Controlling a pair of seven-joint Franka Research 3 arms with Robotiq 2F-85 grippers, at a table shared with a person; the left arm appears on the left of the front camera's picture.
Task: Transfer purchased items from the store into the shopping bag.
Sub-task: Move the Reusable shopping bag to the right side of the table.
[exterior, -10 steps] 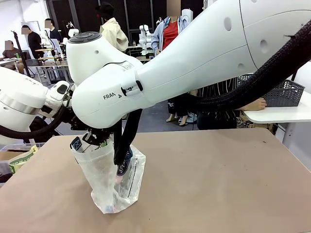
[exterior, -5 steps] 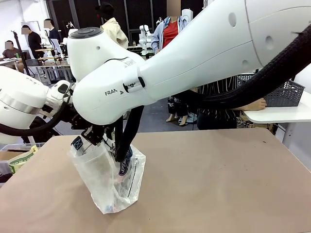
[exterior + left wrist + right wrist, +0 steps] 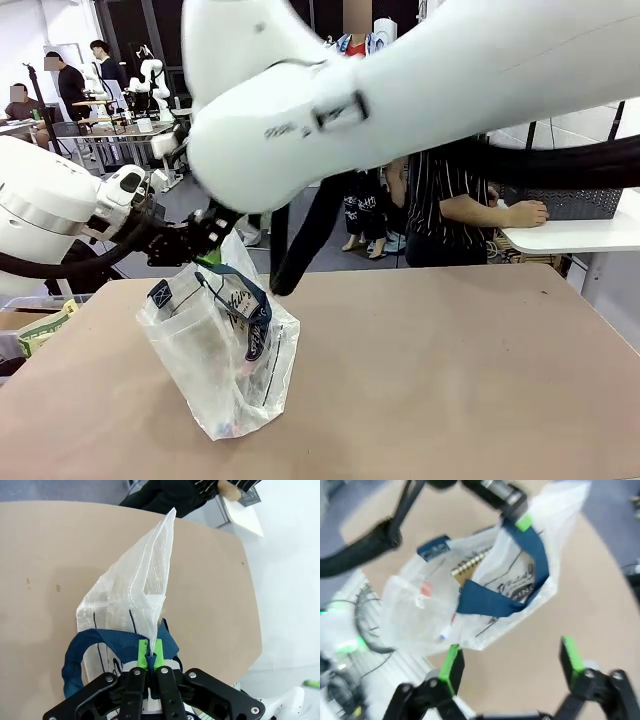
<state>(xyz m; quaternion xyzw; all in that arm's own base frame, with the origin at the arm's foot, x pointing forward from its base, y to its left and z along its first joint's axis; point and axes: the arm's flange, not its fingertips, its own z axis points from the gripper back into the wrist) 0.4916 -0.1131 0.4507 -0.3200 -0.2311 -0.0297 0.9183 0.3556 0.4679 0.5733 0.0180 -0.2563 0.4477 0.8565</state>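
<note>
The shopping bag (image 3: 225, 355), a clear plastic tote with navy strap handles, is seen standing on the brown table (image 3: 450, 380), toward its left edge and well apart from the right edge and the far edge. In the front view the left gripper (image 3: 200, 240) is shown at the bag's upper rim, and in the left wrist view (image 3: 150, 652) its green pads (image 3: 143, 651) are pressed together on the navy handle (image 3: 100, 637) and a fold of the clear plastic, so that the bag's mouth is held up above the table. In the right wrist view the right gripper (image 3: 512, 662) is presented above the bag (image 3: 470, 595) with its green-tipped fingers (image 3: 451, 662) spread wide apart and nothing between them. Inside the open bag a spiral-bound item (image 3: 472, 565) and a small packet with a red mark (image 3: 426, 590) can be made out; other contents are too blurred to tell. A person's hand (image 3: 520, 213) is seen resting on a white side table (image 3: 580, 235) beyond the far right corner.
</note>
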